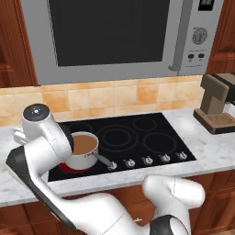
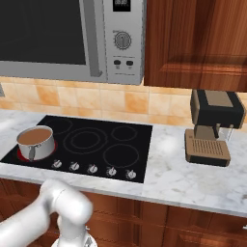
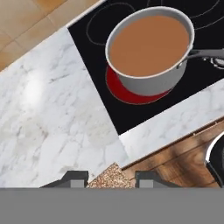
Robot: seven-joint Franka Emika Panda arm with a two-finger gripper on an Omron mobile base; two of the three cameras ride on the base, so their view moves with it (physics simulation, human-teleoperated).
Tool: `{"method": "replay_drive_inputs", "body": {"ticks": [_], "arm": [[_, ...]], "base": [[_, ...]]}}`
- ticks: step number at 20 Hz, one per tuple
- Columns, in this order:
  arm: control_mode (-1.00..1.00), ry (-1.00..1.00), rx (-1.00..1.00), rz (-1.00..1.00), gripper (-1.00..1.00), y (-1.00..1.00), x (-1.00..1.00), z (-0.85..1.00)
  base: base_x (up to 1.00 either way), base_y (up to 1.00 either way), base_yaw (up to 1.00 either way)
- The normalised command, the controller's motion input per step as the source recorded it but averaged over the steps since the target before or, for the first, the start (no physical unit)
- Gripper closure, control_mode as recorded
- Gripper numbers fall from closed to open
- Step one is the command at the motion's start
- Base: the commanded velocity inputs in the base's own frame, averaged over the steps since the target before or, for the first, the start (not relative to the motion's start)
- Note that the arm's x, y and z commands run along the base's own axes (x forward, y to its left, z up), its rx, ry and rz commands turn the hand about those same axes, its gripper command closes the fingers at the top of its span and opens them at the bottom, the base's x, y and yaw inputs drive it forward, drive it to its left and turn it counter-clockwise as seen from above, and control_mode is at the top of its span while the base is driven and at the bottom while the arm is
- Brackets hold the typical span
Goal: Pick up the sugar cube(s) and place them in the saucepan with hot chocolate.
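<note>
The saucepan with hot chocolate (image 3: pixel 151 48), a small steel pan full of brown liquid, stands on a glowing red burner at the cooktop's front left corner (image 1: pixel 85 149) (image 2: pixel 35 141). Its straight handle (image 3: pixel 205 54) points along the front edge towards the knobs. My gripper (image 3: pixel 111 179) hovers over the marble counter just left of the cooktop, near the counter's front edge, with the pan up and to the right in the hand view. It is shut on a brown speckled sugar cube (image 3: pixel 109 180) that sits between the two fingertips.
A black cooktop (image 1: pixel 137 135) has a row of knobs (image 1: pixel 147 160) along its front. A microwave (image 1: pixel 114 36) hangs above it. A brown coffee machine (image 2: pixel 212 128) stands on the counter to the right. My own arm (image 1: pixel 43 137) covers the counter left of the pan.
</note>
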Motion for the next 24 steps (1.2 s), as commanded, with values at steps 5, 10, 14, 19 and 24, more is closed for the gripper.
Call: {"method": "replay_drive_inputs", "body": {"ticks": [5, 10, 14, 19, 24], "arm": [[-1.0, 0.02, 0.31, 0.07, 1.0, -1.0, -0.01, 0.33], [-1.0, 0.21, 0.06, 0.09, 1.0, -0.95, 0.0, 0.66], [-1.0, 0.31, -0.08, 0.09, 1.0, -0.58, 0.02, 0.34], [-1.0, 0.26, -0.21, 0.09, 1.0, -0.37, 0.01, 0.06], [-1.0, 0.08, -0.21, 0.1, 1.0, -0.3, 0.0, 0.01]], "base": [[0.0, 0.0, 0.0], [0.0, 0.0, 0.0], [0.0, 0.0, 0.0], [0.0, 0.0, 0.0], [0.0, 0.0, 0.0]]}}
